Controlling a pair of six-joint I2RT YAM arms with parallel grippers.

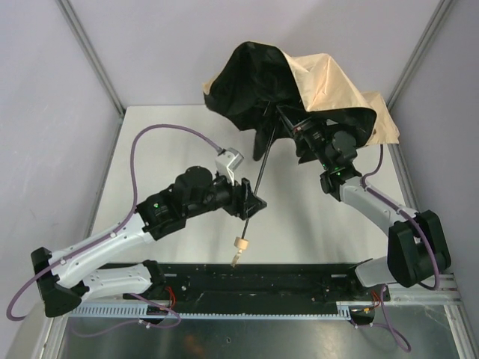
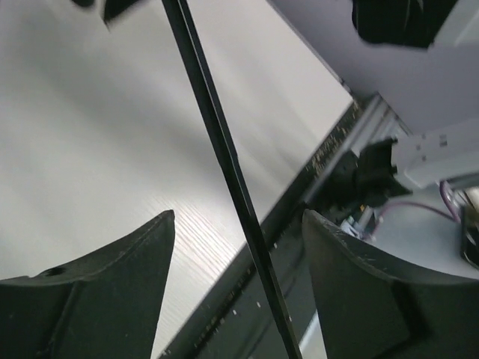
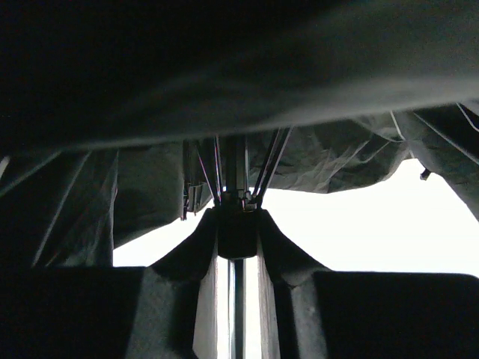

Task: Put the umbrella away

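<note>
The umbrella (image 1: 329, 82) hangs half open over the table's far right, beige outside and black inside. Its thin black shaft (image 1: 258, 179) slants down to the tan handle (image 1: 240, 244) near the front rail. My left gripper (image 1: 251, 203) stands open around the lower shaft. In the left wrist view the shaft (image 2: 224, 157) runs between the fingers (image 2: 112, 284) with a gap on each side. My right gripper (image 1: 303, 131) sits under the canopy. In the right wrist view this gripper (image 3: 237, 224) is shut on the umbrella's black runner (image 3: 237, 235), where the ribs meet, with the canopy (image 3: 224, 67) overhead.
A black rail (image 1: 299, 277) runs along the near edge between the arm bases. Pale walls with metal corner posts (image 1: 90, 56) close in the white table (image 1: 172, 134). The drooping canopy hides the far right corner. The right arm's base (image 2: 434, 149) shows in the left wrist view.
</note>
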